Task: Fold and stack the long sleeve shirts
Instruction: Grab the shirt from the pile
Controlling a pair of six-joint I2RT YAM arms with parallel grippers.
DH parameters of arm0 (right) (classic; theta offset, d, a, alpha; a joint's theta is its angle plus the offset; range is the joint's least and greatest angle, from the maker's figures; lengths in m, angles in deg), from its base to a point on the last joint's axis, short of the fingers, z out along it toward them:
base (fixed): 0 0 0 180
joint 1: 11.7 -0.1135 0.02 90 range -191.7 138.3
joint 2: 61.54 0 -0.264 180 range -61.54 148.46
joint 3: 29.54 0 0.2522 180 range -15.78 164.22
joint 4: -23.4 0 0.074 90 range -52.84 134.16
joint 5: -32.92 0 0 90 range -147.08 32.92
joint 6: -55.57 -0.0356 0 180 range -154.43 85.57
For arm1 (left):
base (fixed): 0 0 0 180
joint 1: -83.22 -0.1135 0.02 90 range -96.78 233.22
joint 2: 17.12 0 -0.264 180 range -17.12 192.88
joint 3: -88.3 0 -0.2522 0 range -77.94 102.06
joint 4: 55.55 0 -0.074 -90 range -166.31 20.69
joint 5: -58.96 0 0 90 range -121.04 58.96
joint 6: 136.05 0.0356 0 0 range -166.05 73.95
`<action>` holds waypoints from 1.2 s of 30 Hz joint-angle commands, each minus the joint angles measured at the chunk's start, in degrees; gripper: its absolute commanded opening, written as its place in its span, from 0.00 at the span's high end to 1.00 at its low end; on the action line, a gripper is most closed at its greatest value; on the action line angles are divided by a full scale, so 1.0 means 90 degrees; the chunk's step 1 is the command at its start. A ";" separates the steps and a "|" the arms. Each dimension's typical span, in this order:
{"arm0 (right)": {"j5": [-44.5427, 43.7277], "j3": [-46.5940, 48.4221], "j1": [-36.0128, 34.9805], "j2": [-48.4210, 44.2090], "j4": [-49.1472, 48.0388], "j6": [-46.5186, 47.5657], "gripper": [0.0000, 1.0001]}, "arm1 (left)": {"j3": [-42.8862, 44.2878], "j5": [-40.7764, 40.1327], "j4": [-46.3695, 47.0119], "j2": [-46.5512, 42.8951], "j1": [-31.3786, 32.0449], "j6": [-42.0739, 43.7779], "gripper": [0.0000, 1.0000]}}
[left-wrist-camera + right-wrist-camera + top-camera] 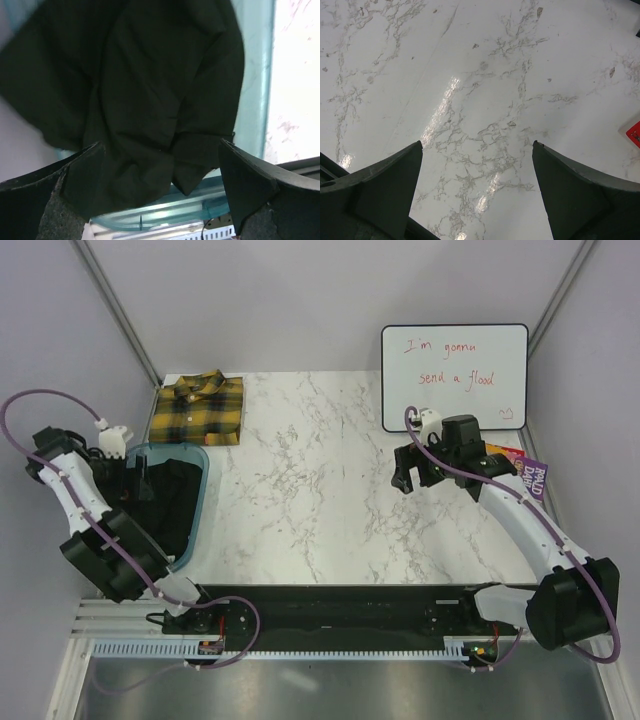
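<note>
The yellow-and-black plaid shirt (197, 407) lies folded at the table's far left corner. The plain black shirt (172, 502) lies crumpled inside the translucent blue tub (203, 502) at the left edge; it fills the left wrist view (150, 90). My left gripper (143, 483) hovers over the tub, jaws wide open and empty (160, 170), the black cloth between and beyond them. My right gripper (405, 477) hangs open and empty above bare marble (477, 150) at the right side.
A whiteboard (453, 376) with red writing leans at the back right. A colourful book (525, 473) lies by the right arm. The tub's rim (250, 90) borders the marble table (320, 480). A black rail (340, 605) runs along the near edge.
</note>
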 commanded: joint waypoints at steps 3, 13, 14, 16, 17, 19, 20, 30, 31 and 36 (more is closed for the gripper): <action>0.0063 0.0296 0.0019 0.0091 -0.0024 0.0064 0.02 | -0.1182 0.0197 0.1058 0.0443 -0.0058 0.1048 0.01; 0.0092 0.0384 0.0019 0.0218 0.0102 0.0074 0.02 | -0.3135 -0.0730 0.3617 0.1079 0.0372 0.0785 0.05; 0.0102 0.0432 0.0019 0.0228 0.0122 0.0084 0.02 | -0.3175 -0.0837 0.3667 0.1157 0.0372 0.0775 0.10; 0.0102 0.0472 0.0019 0.0257 0.0171 0.0084 0.02 | -0.3107 -0.0906 0.3639 0.1158 0.0343 0.0726 0.42; 0.0121 0.0501 0.0010 0.0267 0.0171 0.0093 0.02 | -0.3020 -0.0887 0.3513 0.1071 0.0343 0.0697 0.56; 0.0141 0.0530 0.0019 0.0267 0.0210 0.0084 0.02 | -0.2447 -0.0586 0.3055 0.0837 0.0256 0.0560 0.92; 0.0151 0.0511 0.0019 0.0248 0.0210 0.0074 0.02 | -0.2162 -0.0178 0.2366 0.0516 0.0245 0.0502 0.98; 0.0229 0.0638 0.0039 0.0335 0.0112 -0.0072 0.02 | 0.3779 0.1281 -0.0404 -0.0123 0.2524 -0.1252 0.98; 0.0210 0.0667 0.0039 0.0336 0.0112 -0.0072 0.02 | 0.4242 0.1233 -0.0472 -0.0044 0.2878 -0.1479 0.98; 0.0161 0.0726 0.0195 0.0229 0.0122 -0.0121 0.02 | 0.6597 0.1212 -0.0474 0.0610 0.5006 -0.2876 0.98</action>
